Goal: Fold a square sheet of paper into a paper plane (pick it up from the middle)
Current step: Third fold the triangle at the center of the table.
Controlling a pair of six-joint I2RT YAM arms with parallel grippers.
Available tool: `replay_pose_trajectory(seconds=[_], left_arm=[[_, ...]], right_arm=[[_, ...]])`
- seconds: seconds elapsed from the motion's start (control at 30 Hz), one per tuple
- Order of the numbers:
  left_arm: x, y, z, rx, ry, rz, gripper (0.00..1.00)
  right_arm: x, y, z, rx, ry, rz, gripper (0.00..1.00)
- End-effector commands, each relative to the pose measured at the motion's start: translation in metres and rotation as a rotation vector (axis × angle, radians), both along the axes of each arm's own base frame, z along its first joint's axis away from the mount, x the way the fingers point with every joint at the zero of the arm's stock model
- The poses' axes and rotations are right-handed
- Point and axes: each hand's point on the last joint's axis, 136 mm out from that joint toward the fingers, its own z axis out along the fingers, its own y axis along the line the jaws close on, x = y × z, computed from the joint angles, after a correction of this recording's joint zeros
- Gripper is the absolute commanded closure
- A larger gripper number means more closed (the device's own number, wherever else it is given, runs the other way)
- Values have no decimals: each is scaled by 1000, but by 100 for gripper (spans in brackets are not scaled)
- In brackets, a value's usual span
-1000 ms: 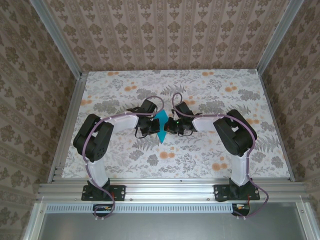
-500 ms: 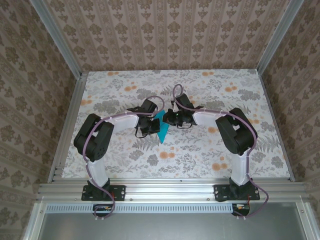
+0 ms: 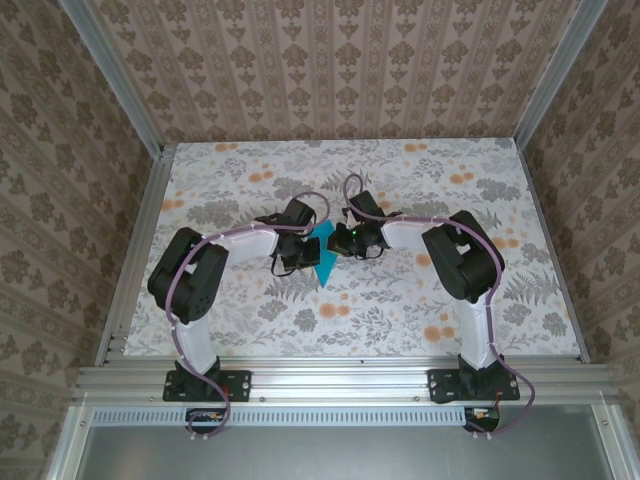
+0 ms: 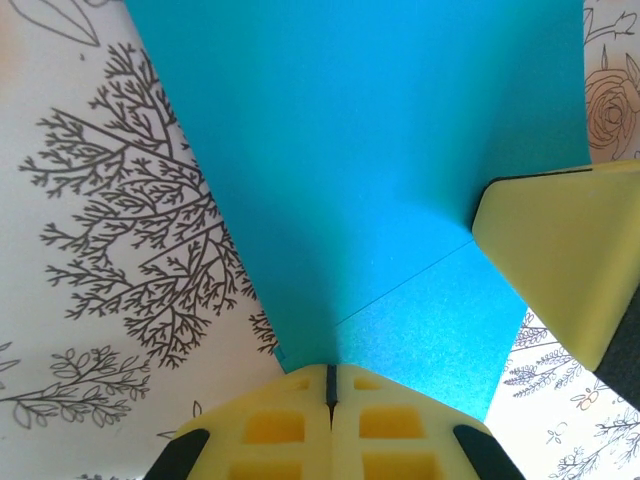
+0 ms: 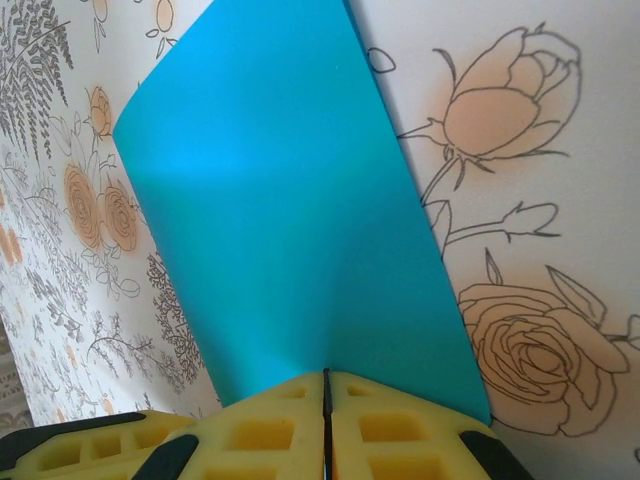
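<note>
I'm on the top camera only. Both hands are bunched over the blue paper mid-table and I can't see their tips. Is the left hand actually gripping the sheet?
Observer: Yes. The left wrist camera shows the left hand with its yellow fingers pressed together on an edge of the square sheet of paper.
Operator: And the right one?
Observer: The right hand is shut on the paper too. Its wrist camera shows its fingers meeting, with the sheet's edge pinched between them.
Operator: Any fold in the sheet?
Observer: The left wrist camera shows a straight fold line near the grip, as if one layer lies over another.
</note>
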Motion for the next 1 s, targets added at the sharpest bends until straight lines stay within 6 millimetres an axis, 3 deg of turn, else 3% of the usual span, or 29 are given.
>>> replay_pose_trajectory(seconds=[0.0, 0.23, 0.33, 0.43, 0.63, 0.97], left_arm=[[-36, 45, -49, 222, 140, -18, 100], [-37, 44, -51, 226, 144, -22, 100], [-36, 42, -49, 221, 139, -21, 100], [-34, 39, -48, 217, 133, -21, 100], [-32, 35, -46, 214, 131, -25, 100], [-29, 27, -35, 171, 107, -35, 100]], right_arm=[[5, -26, -22, -88, 57, -81, 90], [34, -33, 11, -80, -18, -94, 90], [31, -24, 30, -28, -60, -33, 90], [12, -12, 39, 22, -49, 34, 90], [-25, 5, 30, 41, 7, 105, 90], [-25, -7, -12, -59, 84, 55, 91]])
